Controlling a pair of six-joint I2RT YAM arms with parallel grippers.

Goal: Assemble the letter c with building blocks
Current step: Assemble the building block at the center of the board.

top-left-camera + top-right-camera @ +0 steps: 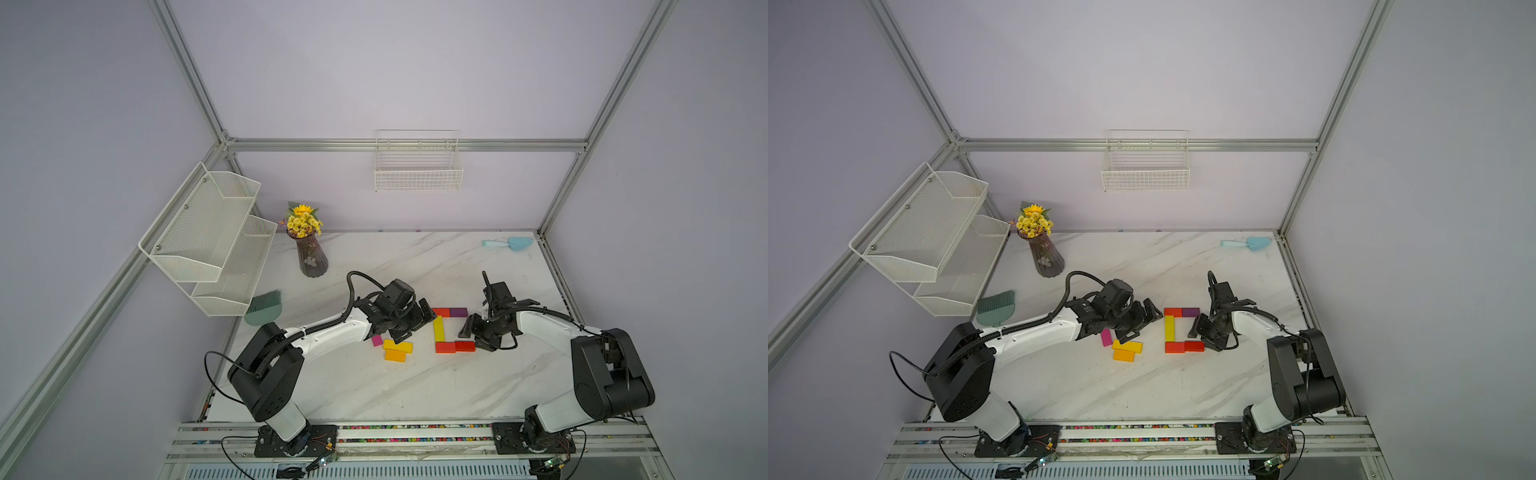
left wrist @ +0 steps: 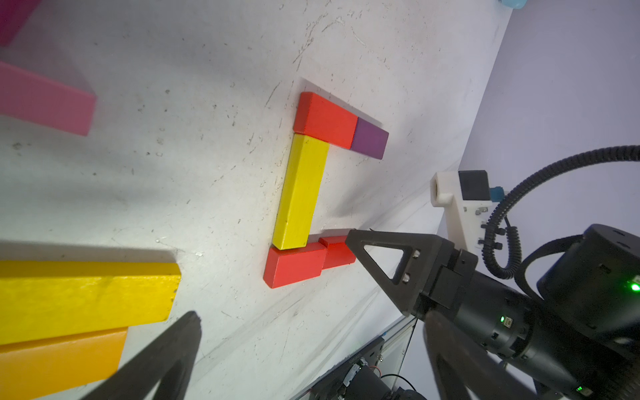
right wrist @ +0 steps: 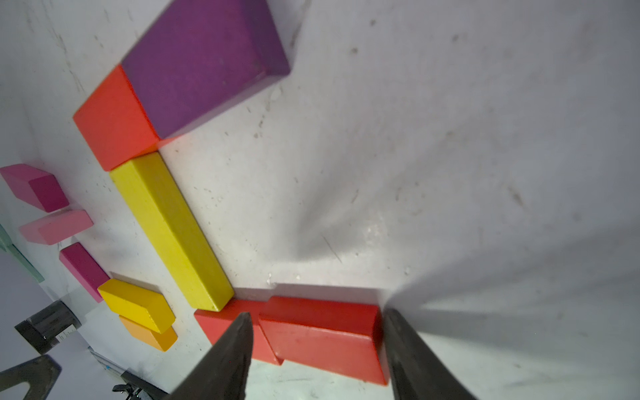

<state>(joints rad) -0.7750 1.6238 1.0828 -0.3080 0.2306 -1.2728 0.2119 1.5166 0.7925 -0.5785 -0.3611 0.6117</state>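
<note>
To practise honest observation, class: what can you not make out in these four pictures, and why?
- Right wrist view: whether the right gripper presses the dark red block; its fingers cover the contact.
- Both top views: left arm hides the light pink block.
- Left wrist view: frame edge cuts off the loose yellow block and orange block.
- Both top views: rail beads too small to count.

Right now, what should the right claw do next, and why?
Probably open the right gripper and let go. Its fingers seem to clamp the dark red block, which already lies flat on the table against the red block, finishing the C's lower arm.
</note>
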